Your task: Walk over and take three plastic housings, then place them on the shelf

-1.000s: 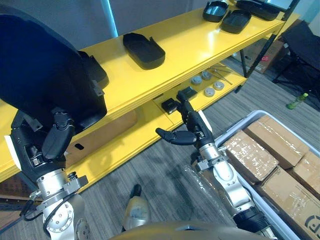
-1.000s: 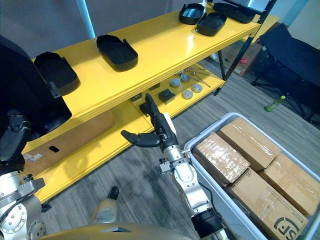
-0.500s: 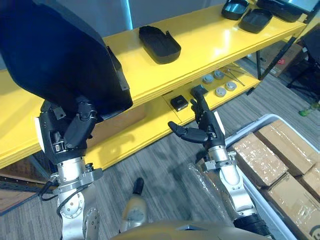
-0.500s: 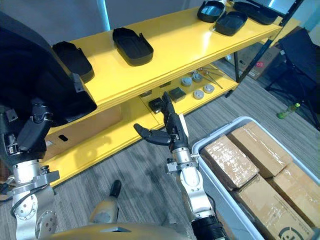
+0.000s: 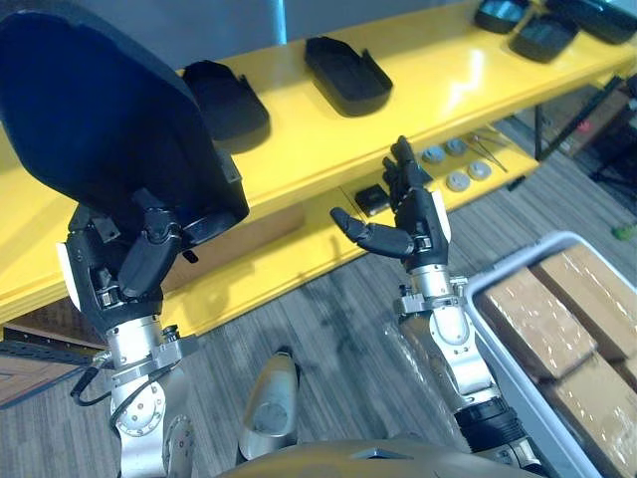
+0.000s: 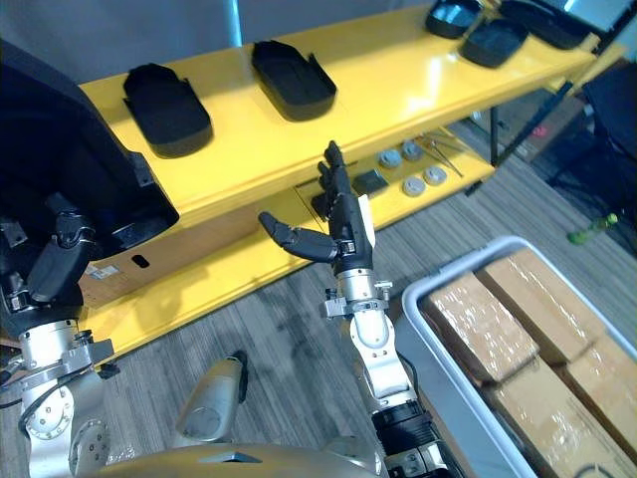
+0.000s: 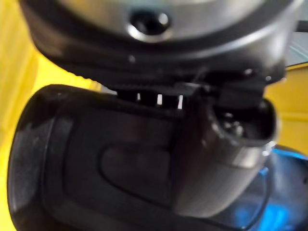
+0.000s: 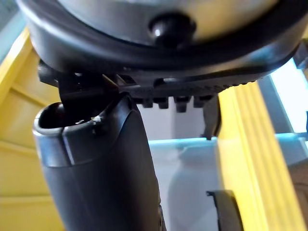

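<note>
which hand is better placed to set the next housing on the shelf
Left, most likely. The left hand is curled round a big black housing, held up by the yellow shelf. The right hand is open and holds nothing.

Black housing (image 6: 50, 149) partly off-frame at left

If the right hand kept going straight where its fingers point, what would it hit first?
Probably the front edge of the yellow shelf, just beyond the open right hand; depth is unclear, so it might slip underneath.
</note>
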